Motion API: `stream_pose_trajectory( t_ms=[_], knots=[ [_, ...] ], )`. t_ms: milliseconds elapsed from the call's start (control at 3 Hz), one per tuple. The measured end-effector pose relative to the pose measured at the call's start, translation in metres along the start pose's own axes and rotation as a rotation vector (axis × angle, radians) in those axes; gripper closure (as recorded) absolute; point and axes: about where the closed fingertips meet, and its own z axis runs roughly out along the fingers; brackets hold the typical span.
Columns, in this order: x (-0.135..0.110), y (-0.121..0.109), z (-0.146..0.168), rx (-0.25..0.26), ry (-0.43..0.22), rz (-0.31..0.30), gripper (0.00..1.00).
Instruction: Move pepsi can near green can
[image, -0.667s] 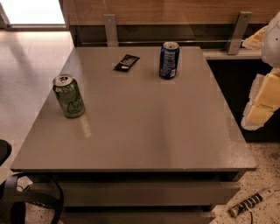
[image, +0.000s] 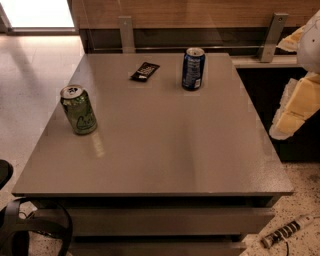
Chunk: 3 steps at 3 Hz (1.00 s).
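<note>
The dark blue pepsi can (image: 192, 68) stands upright near the far edge of the grey table (image: 165, 145), right of centre. The light green can (image: 78, 109) stands upright near the table's left edge, well apart from the pepsi can. My gripper (image: 295, 107) shows as pale yellow and white parts at the right edge of the view. It hangs beyond the table's right side, level with the table's middle, away from both cans and holding nothing I can see.
A small black flat object (image: 145, 71) lies on the table left of the pepsi can. A wooden wall with metal brackets (image: 126, 33) runs behind the table. Black cables (image: 30, 227) lie on the floor at lower left, and a striped object (image: 287, 231) at lower right.
</note>
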Motion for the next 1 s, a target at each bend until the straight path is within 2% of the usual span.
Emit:
stream_pose_trajectory(
  t_ms=[333, 667, 1000],
  knots=[
    [0.003, -0.044, 0.02, 0.098, -0.125, 0.114, 0.0],
    [-0.007, -0.083, 0.036, 0.175, -0.268, 0.19, 0.0],
    [-0.034, -0.126, 0.058, 0.206, -0.467, 0.264, 0.0]
  ],
)
